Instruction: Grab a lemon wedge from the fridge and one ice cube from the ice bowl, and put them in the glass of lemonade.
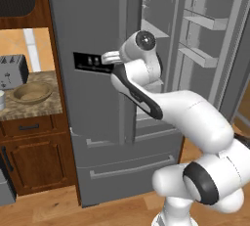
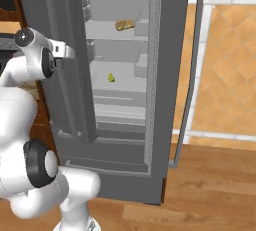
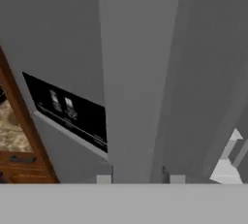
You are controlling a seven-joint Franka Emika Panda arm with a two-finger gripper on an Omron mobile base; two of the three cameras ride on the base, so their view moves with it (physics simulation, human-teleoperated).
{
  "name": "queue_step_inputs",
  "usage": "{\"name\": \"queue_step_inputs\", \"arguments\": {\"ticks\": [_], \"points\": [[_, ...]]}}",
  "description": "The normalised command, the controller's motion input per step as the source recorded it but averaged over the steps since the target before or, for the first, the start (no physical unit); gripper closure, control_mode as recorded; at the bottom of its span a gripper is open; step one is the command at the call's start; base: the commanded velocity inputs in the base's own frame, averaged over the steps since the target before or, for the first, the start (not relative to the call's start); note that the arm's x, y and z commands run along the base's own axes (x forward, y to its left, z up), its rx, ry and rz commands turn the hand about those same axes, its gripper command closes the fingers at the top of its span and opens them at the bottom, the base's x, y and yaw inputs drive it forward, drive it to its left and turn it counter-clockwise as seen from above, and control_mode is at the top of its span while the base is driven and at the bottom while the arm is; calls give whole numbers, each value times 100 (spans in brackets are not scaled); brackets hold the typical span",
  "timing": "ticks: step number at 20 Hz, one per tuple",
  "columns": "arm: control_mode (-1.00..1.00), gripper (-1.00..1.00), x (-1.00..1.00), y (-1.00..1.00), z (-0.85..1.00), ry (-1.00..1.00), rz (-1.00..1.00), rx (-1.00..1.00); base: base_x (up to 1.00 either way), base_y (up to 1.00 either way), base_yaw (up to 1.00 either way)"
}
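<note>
Your two-finger gripper [image 3: 137, 178] sits right up against the long vertical handle [image 3: 138, 82] of the tall grey steel French-door fridge [image 1: 97, 98]. In the hand view 2 small finger tips [image 3: 103, 179] stand either side of that handle, so the jaws straddle it, but you cannot tell from these pictures whether they are pressing on it or merely spread around it. The hand is there, I judge, because it is working the left door [image 1: 93, 34], the one carrying the black dispenser panel [image 1: 90, 62], by its handle; the right door [image 1: 219, 39] already hangs wide open with its shelf bins facing you.

From the right base view you look straight into the open compartment. The tiny bright yellow crescent-shaped lemon wedge [image 2: 111, 77] lies on a middle shelf, alone and towards the left of it. On the shelf above rests a larger tan-brown bread-like lump [image 2: 124, 24]; do not mistake it for your target. The wedge is small and will want a careful pinch.

To the left of the fridge, on the speckled stone counter [image 1: 49, 105], you have the wide shallow tan-brown ice bowl [image 1: 32, 92], a grey steel toaster [image 1: 12, 71] behind it, and the small whitish glass of lemonade [image 1: 1, 99] at the picture's edge, all well apart from the arm
</note>
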Motion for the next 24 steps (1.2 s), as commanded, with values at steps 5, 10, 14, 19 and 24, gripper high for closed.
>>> {"name": "queue_step_inputs", "arguments": {"ticks": [5,10,14,19,24], "points": [[-100,100,-100,48,33,0,11,0,0,0,0],[-100,100,-100,34,39,-1,12,0,0,0,0],[-100,100,-87,7,52,-5,7,0,0,0,0],[-100,100,-53,-56,48,-7,-6,5,0,0,0],[-100,100,-11,-100,18,0,-21,19,0,0,0]]}}
